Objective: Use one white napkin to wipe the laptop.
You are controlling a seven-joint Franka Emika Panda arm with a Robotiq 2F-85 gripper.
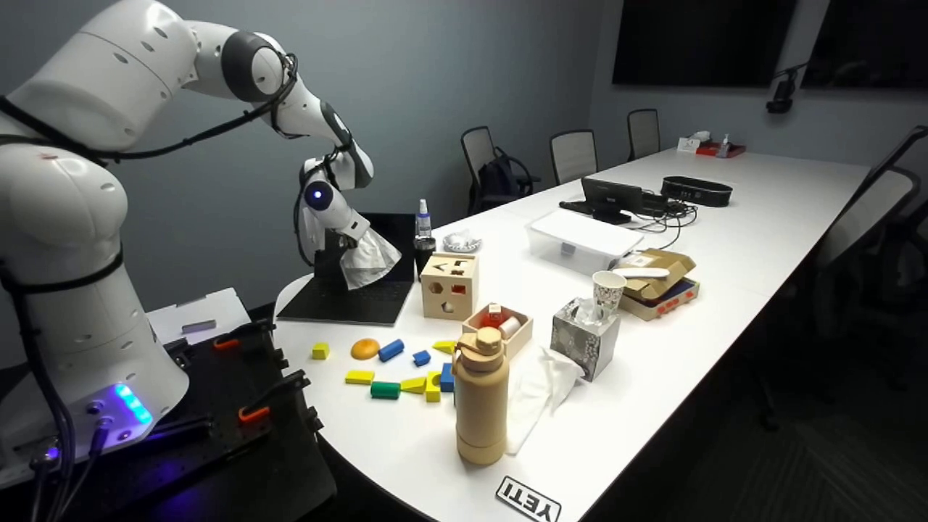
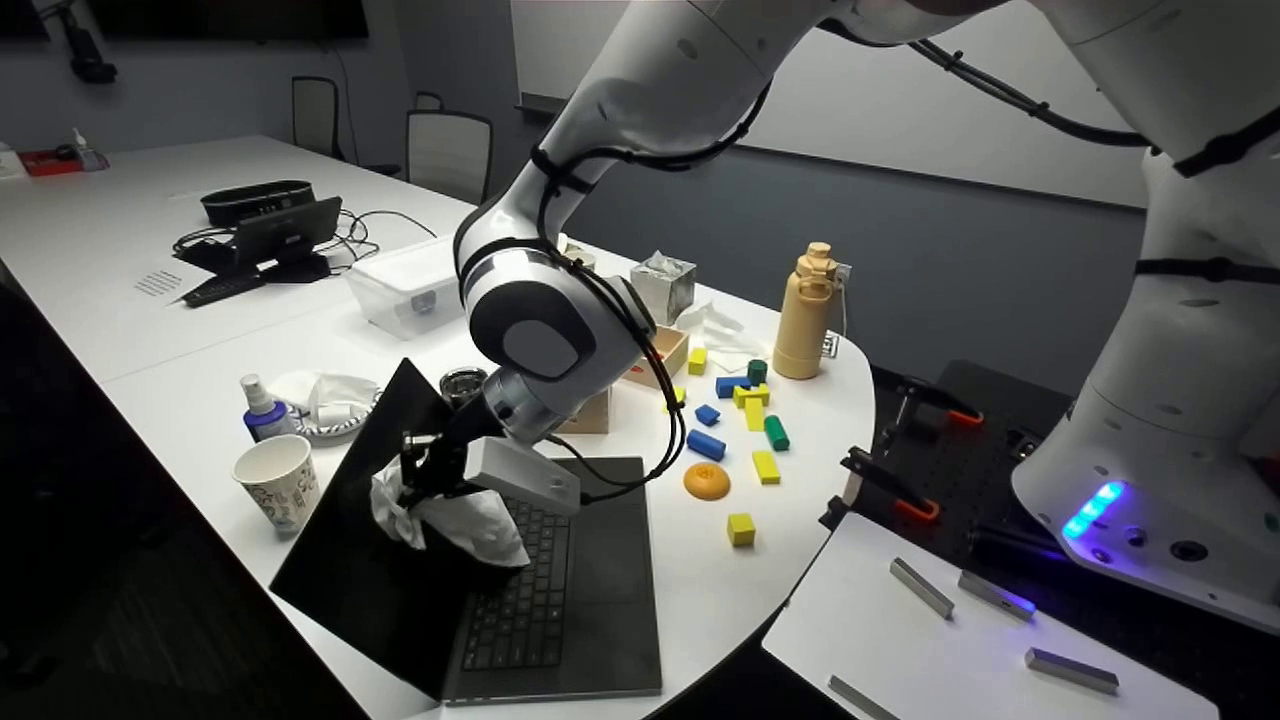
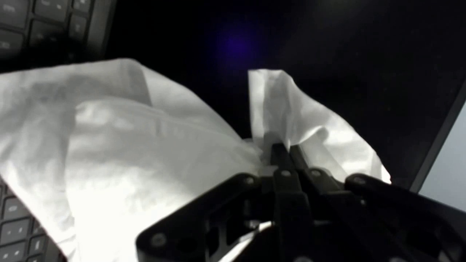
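White and crumpled, the napkin (image 3: pixel 145 156) was pinched by the hand (image 3: pixel 288 149), whose fingers all but met, its loose folds spreading to either side before the screen of the laptop (image 2: pixel 515 620), which stood open on the table (image 2: pixel 700 590).

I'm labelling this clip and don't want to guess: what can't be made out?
Wrist view: the pinched part of the white napkin is hidden by the shut gripper.
Wrist view: the laptop is cut off by the picture's edges and partly covered by the white napkin.
In an exterior view: the arm hides much of the wooden cube.
Both exterior views: any lettering on the spray bottle is too small to read.
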